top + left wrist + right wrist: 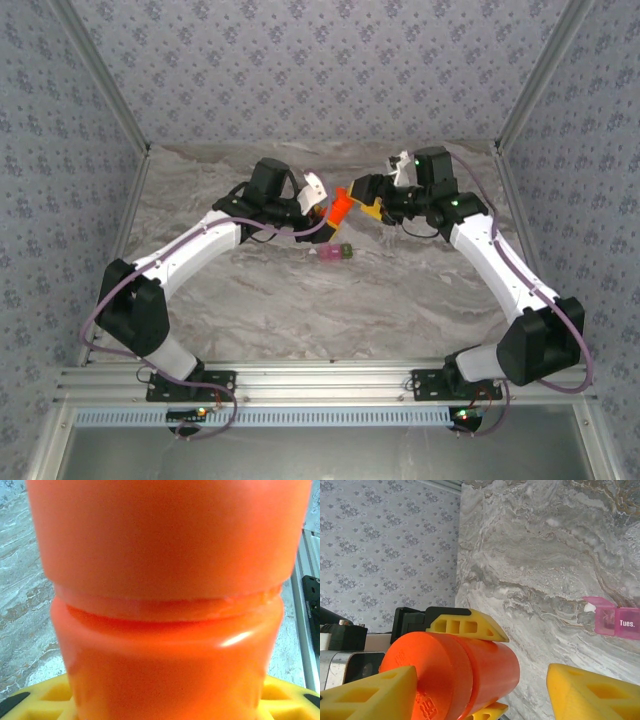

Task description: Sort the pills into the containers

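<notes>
Left claw (330, 215) grips the orange-red bottle (470, 670), cap aimed between the released right claw (482, 680) fingers, pink-and-green pill box (333, 254) lying nearby.

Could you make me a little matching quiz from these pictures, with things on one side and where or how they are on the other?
Things:
1 orange bottle
2 pill box
3 right gripper

Places or states:
A jaws open
B lying on the table
C clamped in the left gripper

Pairs: 1-C, 2-B, 3-A
</notes>
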Tool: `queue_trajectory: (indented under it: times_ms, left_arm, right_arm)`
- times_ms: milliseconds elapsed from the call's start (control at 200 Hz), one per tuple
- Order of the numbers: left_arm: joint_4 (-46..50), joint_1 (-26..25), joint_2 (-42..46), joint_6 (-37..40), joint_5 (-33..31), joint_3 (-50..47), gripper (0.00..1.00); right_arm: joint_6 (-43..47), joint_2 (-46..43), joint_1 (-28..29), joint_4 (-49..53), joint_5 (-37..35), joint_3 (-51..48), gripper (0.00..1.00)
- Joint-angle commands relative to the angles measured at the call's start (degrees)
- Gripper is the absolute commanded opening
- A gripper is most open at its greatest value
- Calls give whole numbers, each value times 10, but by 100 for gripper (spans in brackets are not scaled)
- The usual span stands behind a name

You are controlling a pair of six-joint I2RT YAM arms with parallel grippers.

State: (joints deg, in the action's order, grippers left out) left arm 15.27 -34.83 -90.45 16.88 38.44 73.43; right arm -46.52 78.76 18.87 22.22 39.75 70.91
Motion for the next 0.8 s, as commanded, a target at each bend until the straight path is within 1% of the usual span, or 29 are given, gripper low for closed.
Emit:
queue_trajectory:
  times_ms: [0, 400, 795]
  left_arm:
    - [-34, 3, 12, 4, 23, 19, 0]
    - [-30, 5, 9, 4, 28, 25, 0]
    - [-32, 4, 4, 2, 32, 33, 0]
  right_arm:
    - [6, -16, 1, 36, -13, 12, 72]
    - [-8, -35, 35, 32, -22, 40, 72]
    - [-15, -23, 52, 11, -21, 25, 71]
